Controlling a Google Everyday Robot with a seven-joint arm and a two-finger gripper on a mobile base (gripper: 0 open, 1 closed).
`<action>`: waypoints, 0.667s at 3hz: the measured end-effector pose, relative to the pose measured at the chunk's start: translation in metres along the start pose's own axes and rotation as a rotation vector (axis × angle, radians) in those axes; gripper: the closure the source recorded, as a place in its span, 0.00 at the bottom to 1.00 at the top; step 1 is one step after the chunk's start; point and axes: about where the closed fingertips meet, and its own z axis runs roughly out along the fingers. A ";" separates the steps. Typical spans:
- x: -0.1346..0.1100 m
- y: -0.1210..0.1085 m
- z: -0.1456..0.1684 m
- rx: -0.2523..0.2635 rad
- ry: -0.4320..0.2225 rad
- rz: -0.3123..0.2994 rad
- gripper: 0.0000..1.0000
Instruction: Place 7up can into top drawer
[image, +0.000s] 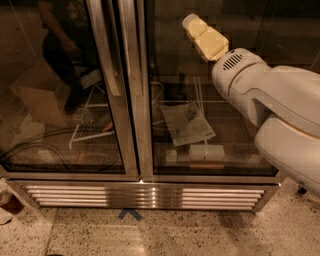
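7up can nowhere in view, not at gripper either. Jaws wide or narrow? honestly can't tell. Gripper sits high, upper middle, in front of right glass door. White arm comes in from right. Behind glass: paper sheet, cables. No top drawer in sight, so pretty much whole task left imo.

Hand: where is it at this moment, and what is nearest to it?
In the camera view the hand is upper right of centre, high in front of the right glass door, above the sheet of paper lying inside.
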 end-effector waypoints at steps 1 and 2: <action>0.000 0.000 0.001 0.000 -0.001 0.033 0.00; -0.003 -0.004 0.005 0.060 -0.050 0.130 0.00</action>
